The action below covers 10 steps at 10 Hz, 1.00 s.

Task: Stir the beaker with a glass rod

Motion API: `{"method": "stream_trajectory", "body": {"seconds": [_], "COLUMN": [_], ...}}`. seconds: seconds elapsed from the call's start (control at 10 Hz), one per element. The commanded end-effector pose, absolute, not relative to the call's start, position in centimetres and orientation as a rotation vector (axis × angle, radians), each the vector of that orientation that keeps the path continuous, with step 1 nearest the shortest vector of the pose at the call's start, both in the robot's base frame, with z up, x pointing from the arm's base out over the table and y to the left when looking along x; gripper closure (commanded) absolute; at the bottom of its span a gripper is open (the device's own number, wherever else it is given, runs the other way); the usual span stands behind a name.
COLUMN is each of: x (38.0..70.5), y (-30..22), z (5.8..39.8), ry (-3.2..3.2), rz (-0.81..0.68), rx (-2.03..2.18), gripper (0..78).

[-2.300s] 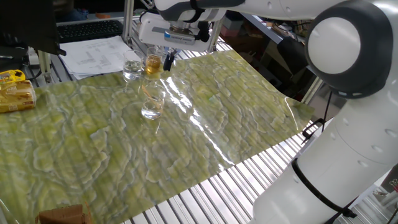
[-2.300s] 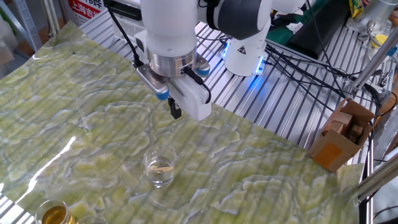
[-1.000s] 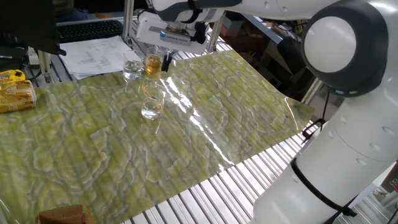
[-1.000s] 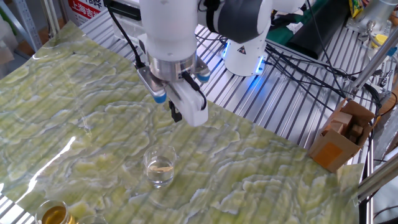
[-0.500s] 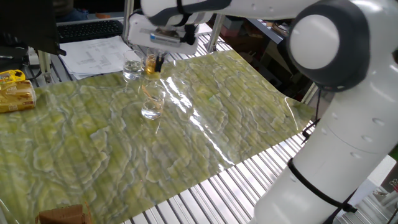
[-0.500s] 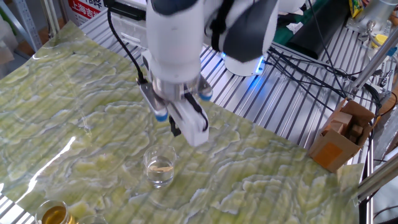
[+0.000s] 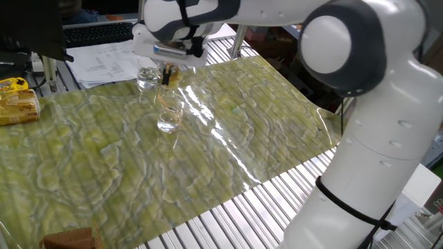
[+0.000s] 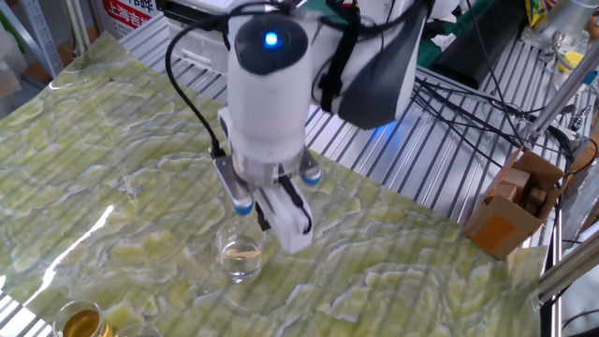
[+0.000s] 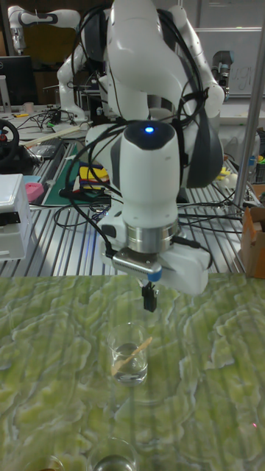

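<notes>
Pincer (image 9: 150,301) just above beaker (image 9: 129,356)

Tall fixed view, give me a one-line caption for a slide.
Franka arm's gripper poised just above a small clear beaker on the green patterned mat.

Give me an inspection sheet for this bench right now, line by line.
Surface: green-yellow marbled mat over a slatted metal table.
Job's things: small clear glass beaker upright on the mat; thin light-coloured stick standing in it.
Clutter: glass vessel with amber liquid, another clear glass, yellow packet, papers, cardboard box.
Claw: black fingers above the beaker; closed.
Cables: black bundle behind the robot base.
Surroundings: second robot arm, monitor.
</notes>
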State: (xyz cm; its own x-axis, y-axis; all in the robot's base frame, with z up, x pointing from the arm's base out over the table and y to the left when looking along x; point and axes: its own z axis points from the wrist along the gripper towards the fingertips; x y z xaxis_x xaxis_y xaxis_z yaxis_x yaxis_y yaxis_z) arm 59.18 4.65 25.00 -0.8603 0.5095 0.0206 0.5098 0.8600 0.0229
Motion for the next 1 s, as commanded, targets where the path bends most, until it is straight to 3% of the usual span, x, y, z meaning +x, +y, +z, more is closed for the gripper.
{"method": "stream_trajectory", "body": {"seconds": [0.1, 1.0], "x": [60.3, 63.0], "y": [5.2, 5.9], "z": [23.9, 21.9], "ry": [-3.010, -3.027], "rz": [-0.044, 0.018], "rx": [-0.877, -0.897], "gripper": [77.6, 77.6]}}
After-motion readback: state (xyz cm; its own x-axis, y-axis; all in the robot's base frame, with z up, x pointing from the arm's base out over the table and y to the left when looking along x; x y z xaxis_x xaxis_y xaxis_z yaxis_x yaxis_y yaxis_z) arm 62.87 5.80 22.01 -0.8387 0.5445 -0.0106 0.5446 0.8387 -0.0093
